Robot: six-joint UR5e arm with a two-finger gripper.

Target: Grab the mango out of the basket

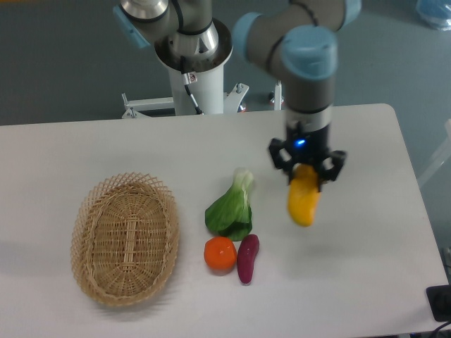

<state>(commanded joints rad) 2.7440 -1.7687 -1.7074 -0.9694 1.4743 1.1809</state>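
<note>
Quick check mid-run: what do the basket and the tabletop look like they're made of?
The basket looks like woven wicker, light tan and matte, with visible strands and a looped rim. The table seems a smooth white laminate or painted board, going by its even, faintly glossy surface.

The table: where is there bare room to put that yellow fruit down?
The table is bare along its right side, beyond the mango hanging in the gripper, and along the back edge. It is crowded in the middle, where greens, orange and purple vegetable cluster beside the basket.
</note>
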